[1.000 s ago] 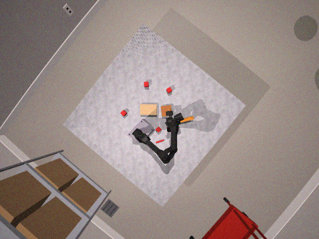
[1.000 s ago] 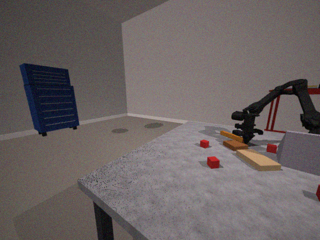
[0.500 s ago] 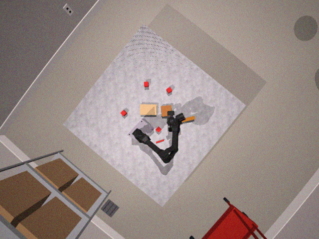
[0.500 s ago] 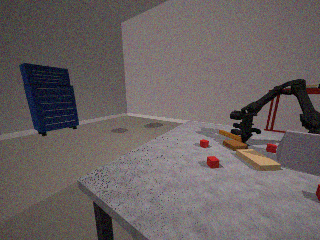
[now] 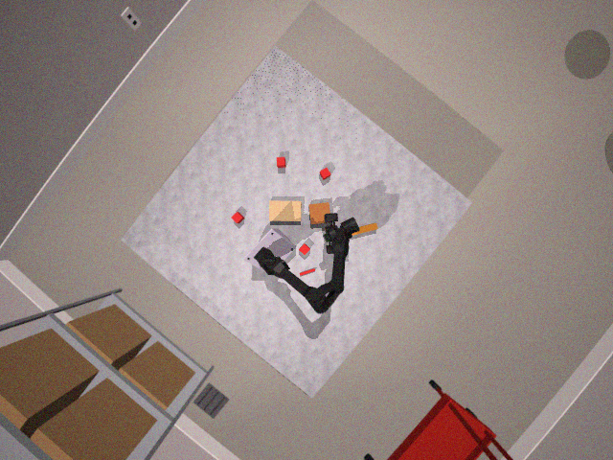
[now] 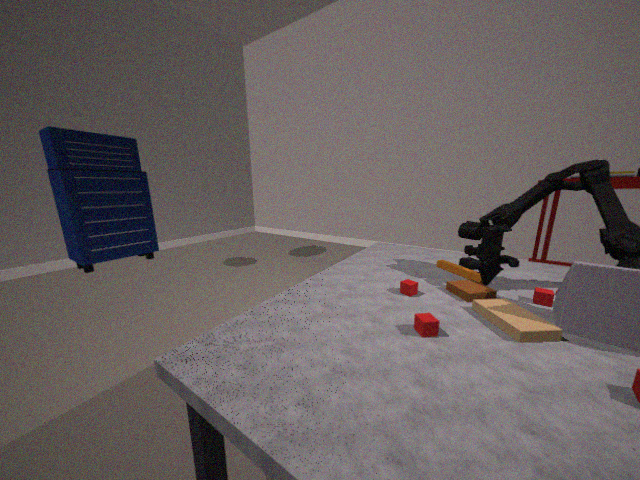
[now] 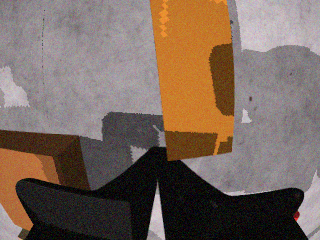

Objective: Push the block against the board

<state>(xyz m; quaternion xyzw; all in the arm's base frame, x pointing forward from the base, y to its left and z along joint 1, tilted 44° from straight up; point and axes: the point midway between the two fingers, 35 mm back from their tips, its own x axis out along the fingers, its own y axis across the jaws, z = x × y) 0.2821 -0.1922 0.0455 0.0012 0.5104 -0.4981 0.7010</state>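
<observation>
The square block (image 5: 318, 212) (image 6: 469, 290) (image 7: 22, 172) is orange-brown and lies flat on the table. The board (image 5: 283, 211) (image 6: 514, 318) is pale wood and lies flat to the left of the block in the top view. A narrow gap shows between them, and the block looks slightly turned relative to the board. My gripper (image 5: 337, 231) (image 6: 485, 282) (image 7: 158, 153) is shut and empty, pointing down low beside the block's right side, away from the board. A strip of shadowed table shows between block and fingertips in the wrist view. The arm hides the block's lower right corner in the top view.
An orange bar (image 5: 365, 229) (image 6: 457, 269) (image 7: 197, 80) lies just right of the gripper. Red cubes stand around: one (image 5: 304, 249) (image 6: 543, 297) between arm base and gripper, another (image 5: 325, 172) (image 6: 408, 287) beyond the block. A thin red stick (image 5: 306, 271) lies near the arm. A grey plate (image 5: 269, 242) is at the base.
</observation>
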